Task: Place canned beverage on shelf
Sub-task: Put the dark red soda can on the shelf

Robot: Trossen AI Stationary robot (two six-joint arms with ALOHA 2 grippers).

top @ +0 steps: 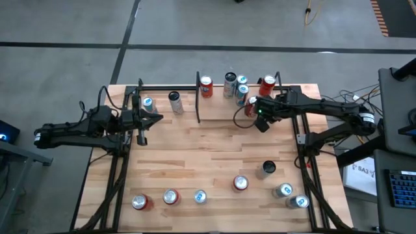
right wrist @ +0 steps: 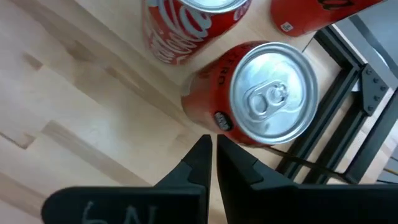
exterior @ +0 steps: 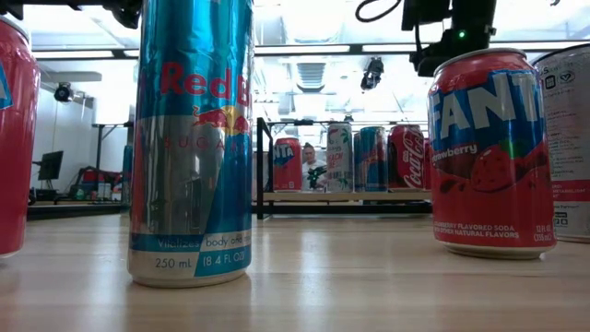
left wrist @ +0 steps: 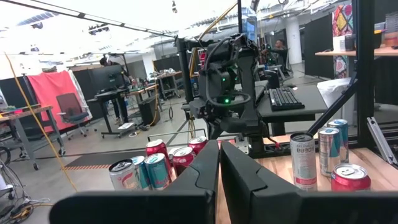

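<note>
A red can (right wrist: 261, 93) with a silver top stands upright on the shelf (top: 221, 107), close to the light-wood board's near edge and the black side rail (right wrist: 336, 106). My right gripper (right wrist: 211, 144) is shut and points steeply down, its tips close beside this can's side; the high view shows the gripper (top: 269, 114) at the shelf's right part. A red Coca-Cola can (right wrist: 186, 25) stands next to the red can. My left gripper (top: 151, 119) is shut and holds nothing, level above the table's far left part. My right gripper's shut fingertips (right wrist: 205, 149) come from above, slanting down, to the lower side of the red can (right wrist: 214, 121). I cannot tell whether they touch it. The can stands upright on the shelf board.
Several more cans (top: 229, 83) stand along the shelf's far side, and two (top: 175, 101) stand left of the middle rail (top: 198, 97). Several cans (top: 240, 183) are scattered near the table's front edge, among them a Red Bull can (exterior: 189, 138) and a Fanta can (exterior: 489, 157).
</note>
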